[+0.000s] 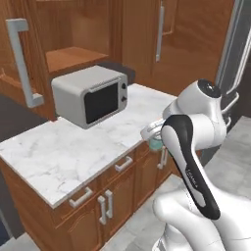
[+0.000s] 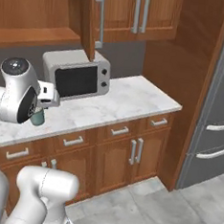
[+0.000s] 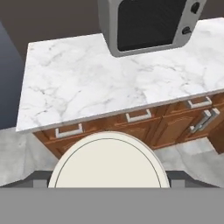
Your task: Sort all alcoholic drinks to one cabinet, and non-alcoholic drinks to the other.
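A pale teal cup [image 1: 156, 143] with a whitish lid [image 3: 108, 162], one of the non-alcoholic drinks, hangs off the marble counter's front edge [image 1: 98, 169]. My gripper [image 1: 152, 132] is shut on it from above, just below the lid. From the right base view the cup [image 2: 36, 118] shows under the hand, partly hidden by my arm. In the hand view the round lid sits close up between the fingertips, and the counter [image 3: 87, 83] lies beyond it. The alcoholic drinks are out of view.
A grey microwave [image 1: 90, 95] stands at the back of the counter. Above it an upper cabinet stands open, showing a bare shelf [image 1: 73, 56], its door [image 2: 88, 20] swung outward. Drawers and doors [image 2: 130, 149] run below the counter. A grey fridge [image 2: 214, 118] stands at the right.
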